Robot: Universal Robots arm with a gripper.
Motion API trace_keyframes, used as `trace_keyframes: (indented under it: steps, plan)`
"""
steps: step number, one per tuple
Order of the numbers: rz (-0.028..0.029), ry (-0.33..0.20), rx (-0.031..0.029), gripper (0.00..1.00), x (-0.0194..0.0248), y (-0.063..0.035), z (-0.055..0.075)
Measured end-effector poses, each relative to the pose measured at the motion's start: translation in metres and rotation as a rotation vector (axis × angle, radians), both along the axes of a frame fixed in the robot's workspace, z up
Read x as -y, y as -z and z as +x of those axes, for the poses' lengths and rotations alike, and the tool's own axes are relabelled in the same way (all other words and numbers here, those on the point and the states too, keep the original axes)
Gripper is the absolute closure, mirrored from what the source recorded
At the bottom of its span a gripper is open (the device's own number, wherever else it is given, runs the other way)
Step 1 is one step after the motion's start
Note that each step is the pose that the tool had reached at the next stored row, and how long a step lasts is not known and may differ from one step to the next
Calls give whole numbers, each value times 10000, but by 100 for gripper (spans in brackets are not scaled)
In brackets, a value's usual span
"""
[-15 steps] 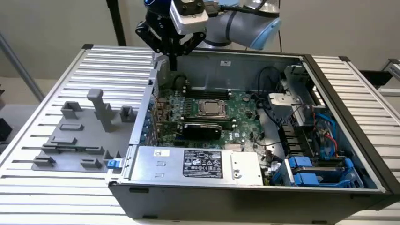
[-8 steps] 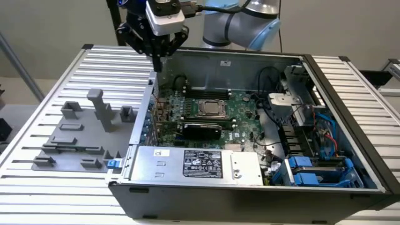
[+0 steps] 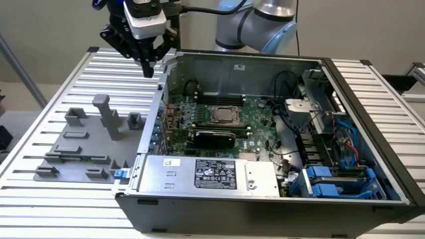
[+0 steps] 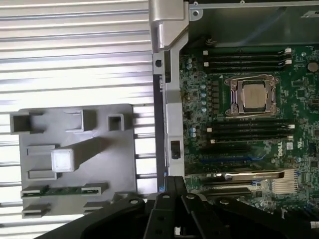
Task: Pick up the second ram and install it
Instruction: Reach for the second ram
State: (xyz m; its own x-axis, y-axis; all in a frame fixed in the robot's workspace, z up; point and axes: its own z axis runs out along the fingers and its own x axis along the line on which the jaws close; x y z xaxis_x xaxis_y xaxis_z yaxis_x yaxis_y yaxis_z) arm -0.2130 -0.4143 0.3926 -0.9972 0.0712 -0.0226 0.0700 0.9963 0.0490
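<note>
Hovering over the slatted table just beyond the grey fixture tray (image 3: 73, 172), the gripper (image 3: 147, 68) is pressed together and empty. The second ram (image 4: 65, 189) lies in a slot along one tray edge, apart from the gripper.

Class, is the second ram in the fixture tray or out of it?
In: the second ram lies between grey clips on the fixture tray.

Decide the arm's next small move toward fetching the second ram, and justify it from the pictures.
Probably travel sideways over the grey fixture tray, toward the second ram. The gripper hangs high above the table beside the computer case, apart from the tray, and the ram lies in a tray slot.
</note>
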Motion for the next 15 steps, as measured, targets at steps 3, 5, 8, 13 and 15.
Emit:
trace_keyframes:
  steps: [3,5,8,13,15]
  plan:
    - [0,0,8,100,23,0,-139]
    - [0,0,13,100,38,0,-229]
    - [0,1,21,100,61,0,-367]
    - [-4,1,28,100,102,3,-591]
    - [-5,0,29,100,120,5,-685]
